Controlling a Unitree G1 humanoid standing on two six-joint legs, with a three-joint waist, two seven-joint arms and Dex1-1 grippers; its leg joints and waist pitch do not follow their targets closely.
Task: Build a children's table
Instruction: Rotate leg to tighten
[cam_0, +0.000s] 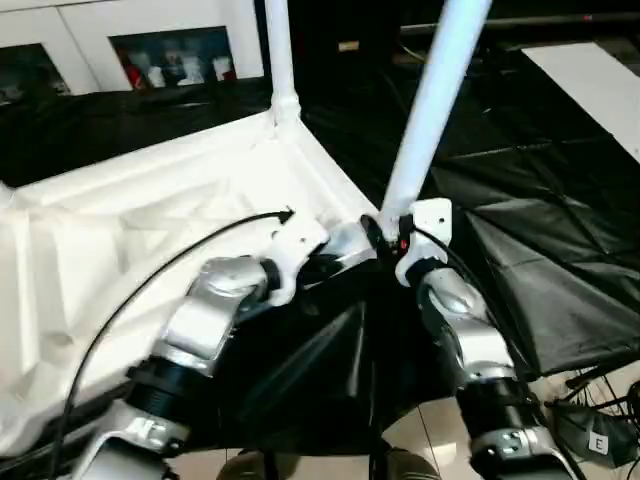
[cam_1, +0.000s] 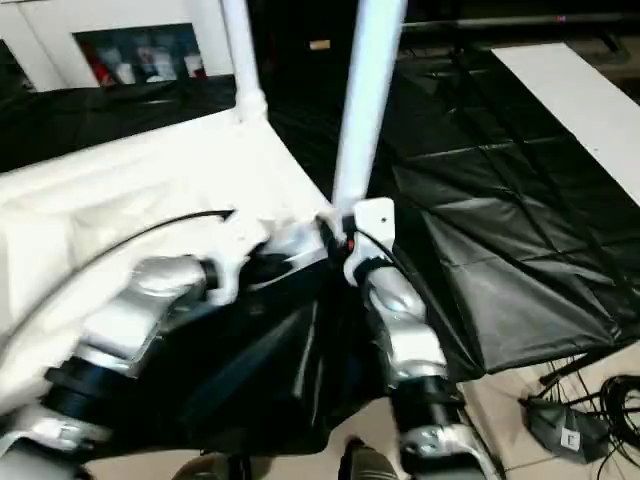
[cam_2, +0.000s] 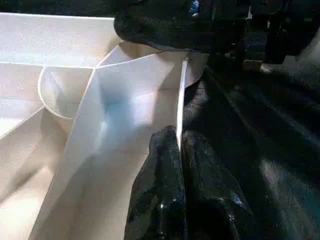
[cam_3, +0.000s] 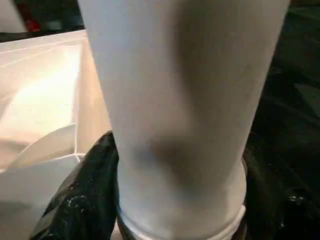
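Observation:
The children's table top (cam_0: 130, 220) lies upside down on the black sheet, its ribbed underside facing up. One white leg (cam_0: 280, 60) stands upright in the far corner socket (cam_0: 285, 108). A second white leg (cam_0: 430, 110) rises, tilted slightly, from the near right corner. My right gripper (cam_0: 385, 235) is shut on its lower end, with a black finger (cam_3: 85, 200) on either side of the tube (cam_3: 180, 100). Beside it, my left gripper (cam_2: 179, 145) is shut on the thin rim wall (cam_2: 182, 95) of the top.
The black sheet (cam_0: 540, 250) covers the big table and drapes over its near edge. A white glass-door cabinet (cam_0: 170, 55) stands behind. A white board (cam_0: 600, 80) lies at the far right. Cables and a small box (cam_0: 590, 440) are on the floor at the lower right.

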